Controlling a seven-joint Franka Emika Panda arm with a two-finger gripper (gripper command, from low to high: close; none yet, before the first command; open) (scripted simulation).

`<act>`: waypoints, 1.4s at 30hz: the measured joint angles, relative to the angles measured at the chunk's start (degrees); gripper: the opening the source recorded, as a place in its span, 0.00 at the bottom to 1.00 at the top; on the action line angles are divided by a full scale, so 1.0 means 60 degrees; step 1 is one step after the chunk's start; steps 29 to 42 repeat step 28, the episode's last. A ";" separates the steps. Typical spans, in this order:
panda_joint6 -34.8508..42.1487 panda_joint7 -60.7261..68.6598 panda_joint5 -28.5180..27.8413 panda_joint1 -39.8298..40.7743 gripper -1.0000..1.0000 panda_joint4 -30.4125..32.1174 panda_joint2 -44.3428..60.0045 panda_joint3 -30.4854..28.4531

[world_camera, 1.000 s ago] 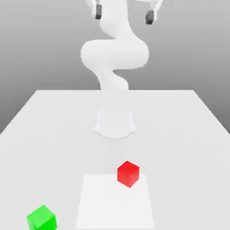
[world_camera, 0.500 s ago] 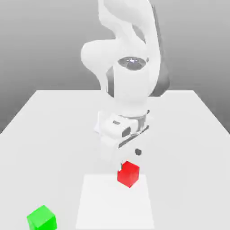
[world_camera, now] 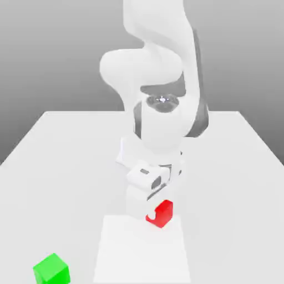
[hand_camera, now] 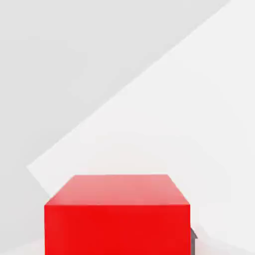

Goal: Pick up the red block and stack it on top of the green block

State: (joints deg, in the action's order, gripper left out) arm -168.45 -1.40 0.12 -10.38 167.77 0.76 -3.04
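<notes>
Right over the red block (world_camera: 162, 214) I've got the claw (world_camera: 157, 213) clamped on it; the green block (world_camera: 51, 270) sits well apart on the worktop (world_camera: 66, 161).

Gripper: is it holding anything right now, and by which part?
The gripper is shut on the red block, gripping its opposite side faces; the block sits on the table.

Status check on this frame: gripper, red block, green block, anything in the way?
Gripper down at the red block, shut on it. Block on the table. Green block apart, top bare. Nothing between them.
</notes>
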 joint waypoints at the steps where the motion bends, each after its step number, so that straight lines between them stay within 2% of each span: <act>1: 0.0292 -0.0054 -0.0080 0.0023 0.00 0.0049 -0.0341 -0.0007; 3: 0.0868 -0.0127 -0.0159 0.0062 0.00 0.0119 -0.0987 -0.0010; 5: 0.1268 -0.0500 0.0096 0.0219 0.00 -0.0335 -0.0928 -0.0168; 11: 0.2262 -0.2272 0.0797 0.1320 0.00 -0.2333 0.0122 -0.0721; 20: 0.3702 -0.5600 0.1060 0.2301 0.00 -0.5448 0.1849 -0.2028; 24: 0.2908 -0.5571 0.1639 0.2613 0.00 -0.5852 0.3086 -0.1887; 25: 0.2663 -0.5484 0.1780 0.2693 1.00 -0.5881 0.3368 -0.1791; 42: 0.2663 -0.5484 0.1780 0.2693 1.00 -0.5881 0.3368 -0.1791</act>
